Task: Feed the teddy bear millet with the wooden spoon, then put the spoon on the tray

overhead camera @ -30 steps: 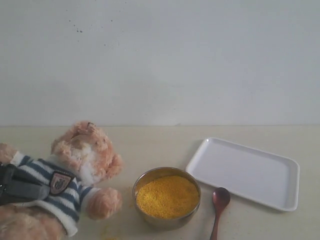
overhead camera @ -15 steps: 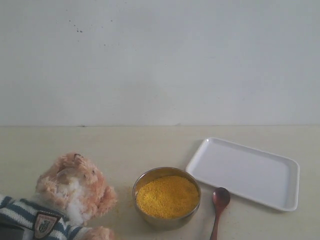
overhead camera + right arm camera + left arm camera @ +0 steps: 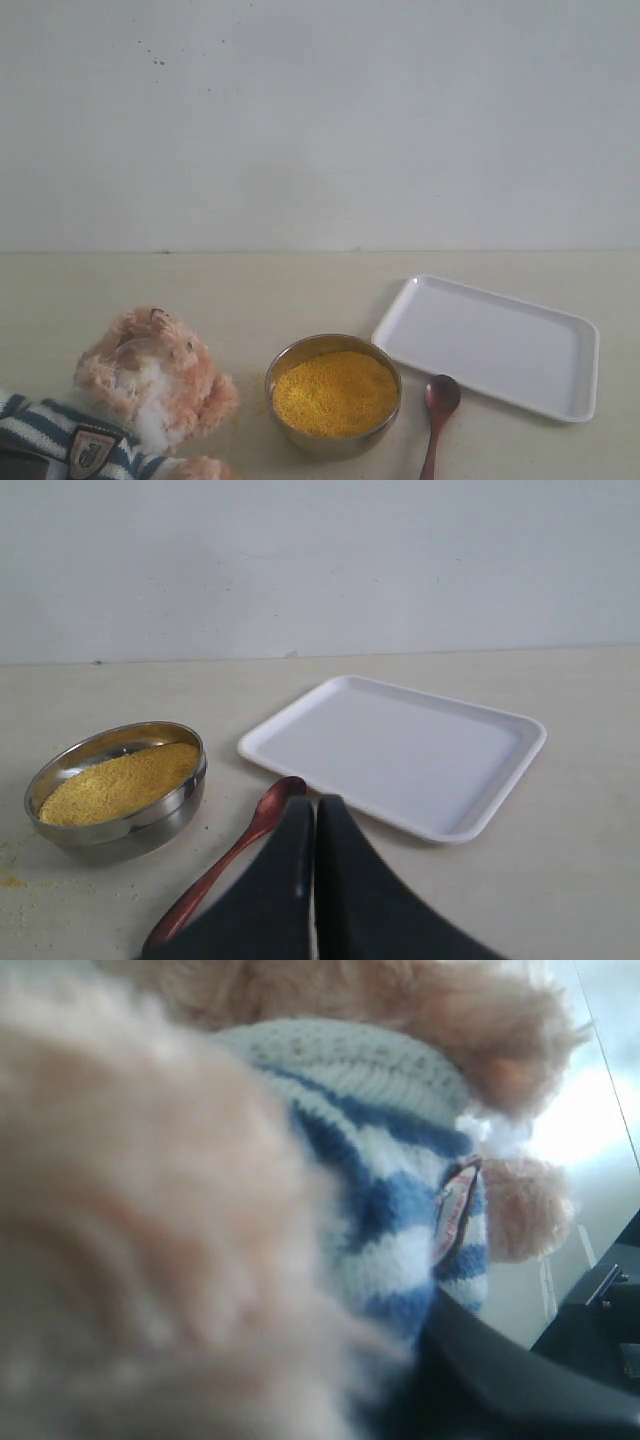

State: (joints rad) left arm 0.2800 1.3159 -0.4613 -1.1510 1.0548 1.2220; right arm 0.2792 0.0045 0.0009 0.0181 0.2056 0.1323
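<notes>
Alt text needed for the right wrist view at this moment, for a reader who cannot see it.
The right end effector, dark and shut tight, sits in the foreground beside the wooden spoon, which lies flat on the pale table. Beyond the spoon are a metal bowl of yellow millet and an empty white tray, with a plain white wall behind.

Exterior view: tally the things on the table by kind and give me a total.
teddy bear: 1
bowl of millet: 1
spoon: 1
tray: 1
Total: 4
</notes>
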